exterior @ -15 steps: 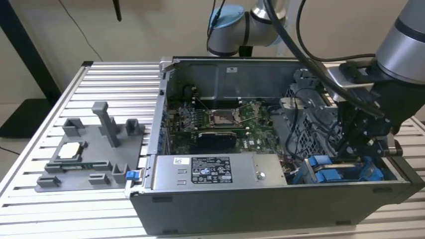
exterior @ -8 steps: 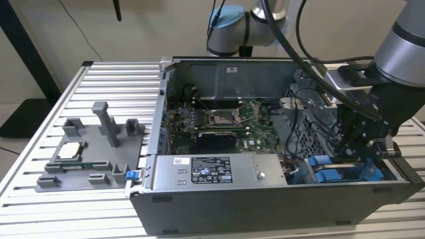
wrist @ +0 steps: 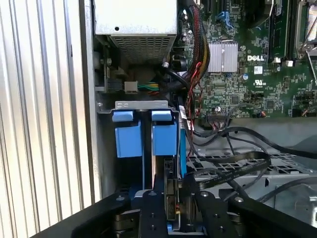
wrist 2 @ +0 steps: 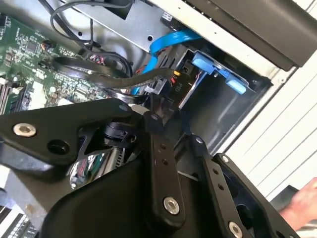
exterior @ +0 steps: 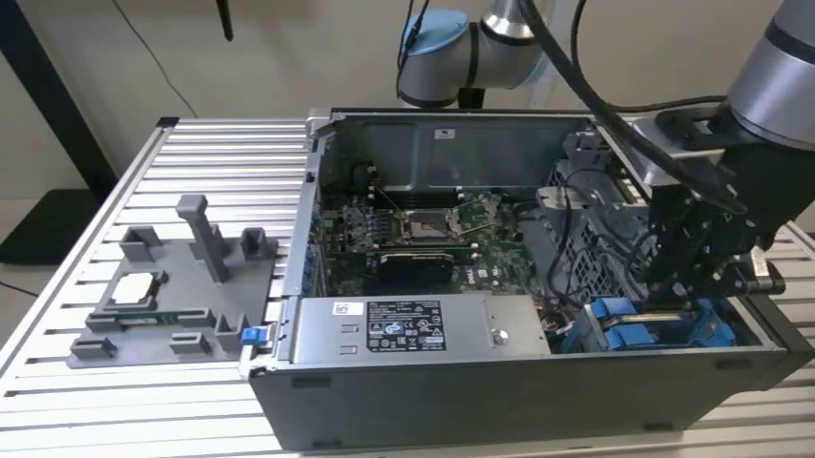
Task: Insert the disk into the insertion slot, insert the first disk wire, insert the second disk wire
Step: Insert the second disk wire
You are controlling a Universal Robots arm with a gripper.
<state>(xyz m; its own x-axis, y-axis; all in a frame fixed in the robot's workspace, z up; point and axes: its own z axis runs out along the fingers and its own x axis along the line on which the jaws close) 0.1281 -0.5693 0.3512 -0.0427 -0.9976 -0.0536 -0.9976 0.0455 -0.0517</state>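
hand (wrist: 172,198) open, blue-railed insertion slot (wrist: 143,136)

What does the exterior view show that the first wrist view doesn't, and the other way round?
Exterior view's extras: the grey fixture on the slatted table at the exterior view's left, the arm's blue-capped joint behind the case, and the processor socket.
First wrist view's extras: a silver heatsink and the red-and-black cable bundle, seen close.
Shared: the motherboard, the power-supply box, the insertion slot with its blue tabs, and the gripper at that slot.
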